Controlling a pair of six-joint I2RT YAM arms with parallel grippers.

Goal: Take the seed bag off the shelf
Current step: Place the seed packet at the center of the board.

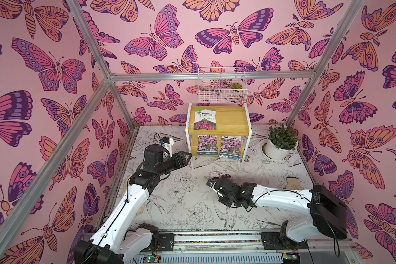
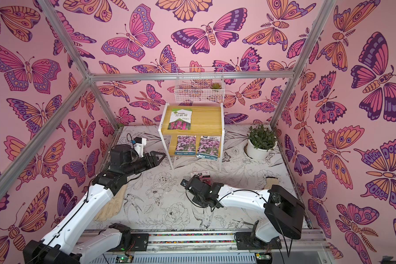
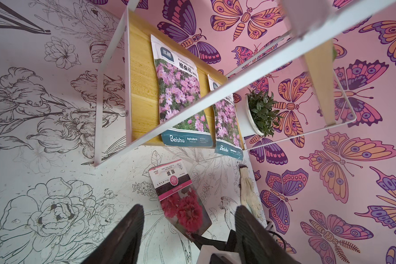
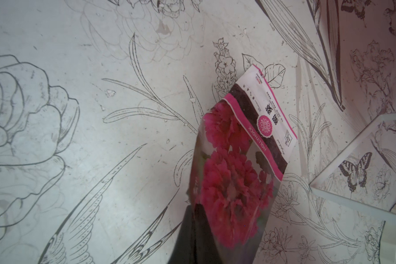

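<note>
Right gripper (image 1: 215,180) low over the table, pinched on the hollyhock seed bag (image 4: 242,160) — bag off the shelf (image 1: 231,121), just in front of it.

Beyond: left gripper (image 3: 188,228) partly spread beside the lower tier, empty; three seed packets on the boards — succulent (image 1: 236,86) in wire basket (image 1: 222,94), greenery in white pot (image 1: 276,150).

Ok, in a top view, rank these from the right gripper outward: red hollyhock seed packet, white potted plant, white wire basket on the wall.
1. Red hollyhock seed packet: pinched in the shut right gripper, low over the table in front of the shelf.
2. White pot with green plant: on the table, beside the shelf.
3. White wire basket: on the back wall above the shelf.
</note>
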